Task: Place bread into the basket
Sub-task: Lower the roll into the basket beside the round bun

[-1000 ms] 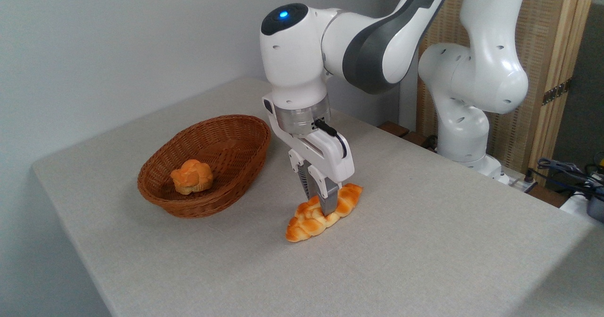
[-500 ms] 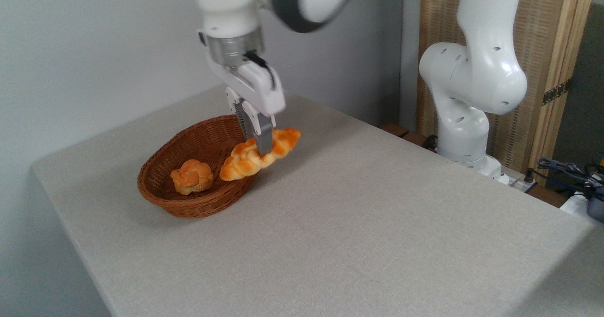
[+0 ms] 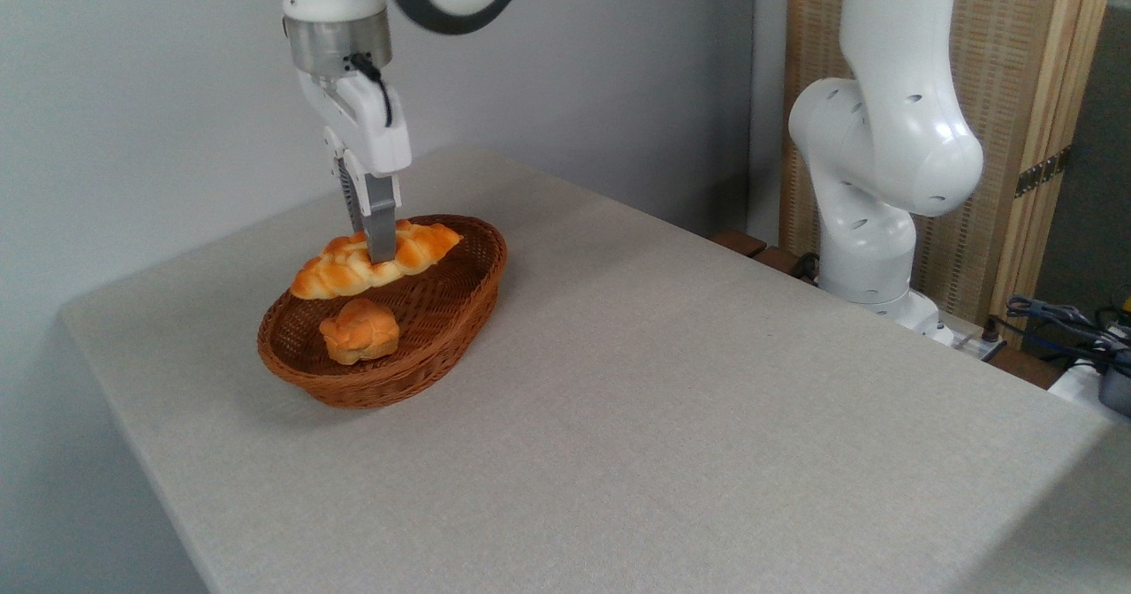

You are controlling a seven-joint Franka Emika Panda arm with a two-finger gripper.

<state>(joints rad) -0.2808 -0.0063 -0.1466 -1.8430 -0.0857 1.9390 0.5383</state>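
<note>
The gripper [image 3: 378, 254] clamps the braided loaf [image 3: 375, 259] mid-length, held above the wicker basket [image 3: 442, 329] toward its 12 o'clock rim; only lowering and release seem left.

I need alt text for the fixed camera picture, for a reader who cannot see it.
A white robot arm's gripper holds a braided loaf over a wicker basket containing a small round bun, on a grey table.

Soft, even, fairly bright indoor light; the basket [image 3: 442, 346] casts a faint diffuse shadow toward six o'clock, mild glare sits on the white arm [image 3: 892, 134], focus sharp throughout
</note>
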